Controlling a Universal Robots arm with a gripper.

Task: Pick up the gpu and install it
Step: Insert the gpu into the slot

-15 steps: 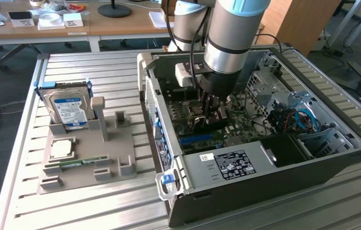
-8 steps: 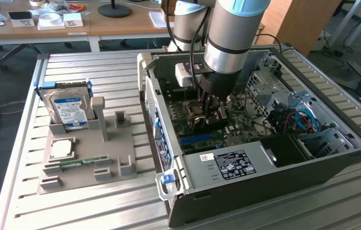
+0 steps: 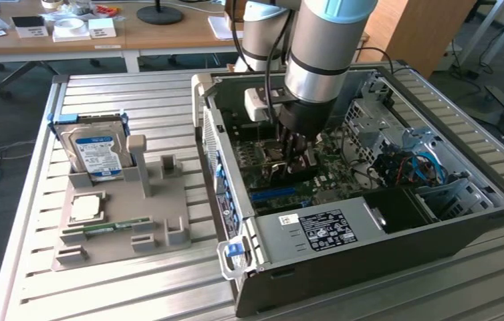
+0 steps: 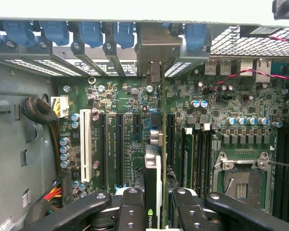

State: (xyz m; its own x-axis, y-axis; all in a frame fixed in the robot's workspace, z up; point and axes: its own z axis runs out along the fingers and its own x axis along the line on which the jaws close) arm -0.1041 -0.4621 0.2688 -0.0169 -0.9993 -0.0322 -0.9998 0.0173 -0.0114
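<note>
Your hand [image 4: 157, 208] is gripping the gpu [image 4: 153, 178] between its two black fingers [image 4: 130, 211], which are closed down to the thin card's thickness. The card is standing on edge above the motherboard [image 4: 120, 96] and hanging straight below the hand, with its Nvidia-marked top edge facing the wrist camera. Its long axis is running parallel to the motherboard's expansion slots, alongside the black PCIe slot [image 4: 119, 149] and the white PCI slot [image 4: 86, 147]. Its silver bracket [image 4: 158, 48] end is pointing at the rear edge of the motherboard, where the blue latches [image 4: 91, 31] are sitting. In the exterior view the hand [image 3: 292, 157] is reaching down inside the open tower case [image 3: 466, 221], over the middle of the motherboard. The card is hiding its own slot, so you are probably lined up over it. I cannot tell whether its contacts are touching the motherboard.
</note>
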